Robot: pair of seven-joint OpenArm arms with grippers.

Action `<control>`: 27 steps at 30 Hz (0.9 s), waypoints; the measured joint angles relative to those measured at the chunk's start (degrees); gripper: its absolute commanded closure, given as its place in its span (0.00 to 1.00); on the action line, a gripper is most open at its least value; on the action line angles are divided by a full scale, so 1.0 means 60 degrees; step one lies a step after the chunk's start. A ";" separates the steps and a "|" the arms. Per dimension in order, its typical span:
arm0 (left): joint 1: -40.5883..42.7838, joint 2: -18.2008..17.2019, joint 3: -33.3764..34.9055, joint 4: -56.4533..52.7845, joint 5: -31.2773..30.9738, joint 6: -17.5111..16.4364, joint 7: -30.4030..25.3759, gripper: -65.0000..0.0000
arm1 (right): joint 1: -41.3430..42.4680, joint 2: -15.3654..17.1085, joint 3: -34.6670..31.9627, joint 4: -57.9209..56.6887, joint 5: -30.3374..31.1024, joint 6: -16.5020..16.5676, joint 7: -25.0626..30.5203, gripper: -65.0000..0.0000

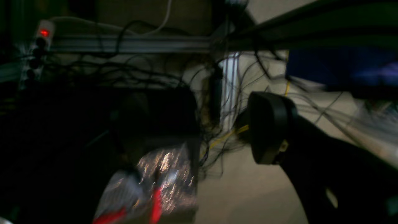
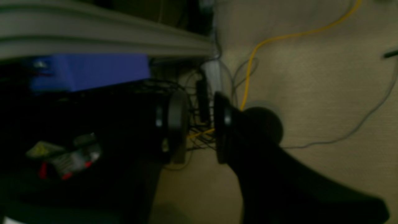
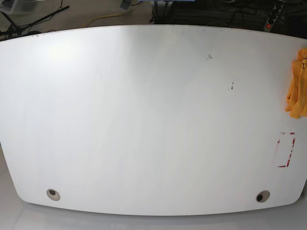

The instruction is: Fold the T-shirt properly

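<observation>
The orange-yellow T-shirt (image 3: 297, 91) lies crumpled in a bunch at the far right edge of the white table (image 3: 144, 120), partly cut off by the frame; a bit of its black lettering shows. Neither arm shows in the base view. My left gripper (image 1: 202, 130) is open and empty, with one black finger (image 1: 269, 127) clear and the other lost in the dark. My right gripper (image 2: 200, 124) is empty, its two black fingers a narrow gap apart. Both wrist views look at the floor and cables beside the table, not at the shirt.
A red-marked rectangle (image 3: 286, 149) is on the table near the right edge, below the shirt. Two cable holes (image 3: 53, 194) (image 3: 261, 196) sit near the front edge. A power strip with a red light (image 1: 43, 32), tangled cables, a yellow cable (image 2: 279, 37) and aluminium rails (image 1: 130, 43) lie off the table.
</observation>
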 measured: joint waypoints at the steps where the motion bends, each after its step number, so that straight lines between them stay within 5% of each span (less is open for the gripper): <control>1: -0.0484 -0.0058 0.0033 -0.0594 0.0004 0.0000 -0.0080 0.29 | 0.0444 0.0000 -0.0146 -0.0492 0.0058 -0.0062 0.0127 0.80; 5: -0.1938 -0.0430 0.0069 -0.3136 0.0015 0.0248 -0.0033 0.29 | 0.1650 -0.0117 -0.0412 -0.2044 -0.0845 -0.0142 0.0565 0.80; 13: -0.5078 -0.1115 0.0109 -0.8593 0.0015 0.0495 -0.0270 0.29 | 0.3289 -0.0321 -0.0423 -0.4608 -0.2157 -0.1534 0.0863 0.79; 17: -0.6415 -0.1359 0.0510 -1.0418 0.0087 0.0583 -0.0816 0.29 | 0.4335 -0.0525 -0.0423 -0.5701 -0.2721 -0.1475 0.0954 0.79; 21: -0.6998 -0.1366 0.0809 -1.1162 0.0222 0.1537 -0.0827 0.28 | 0.4874 -0.0546 -0.0437 -0.6298 -0.2900 -0.1869 0.0994 0.79; 27: -0.7329 -0.1373 0.1078 -1.1285 0.0291 0.1763 -0.0816 0.28 | 0.5158 -0.0510 -0.0433 -0.6790 -0.2889 -0.2160 0.0984 0.79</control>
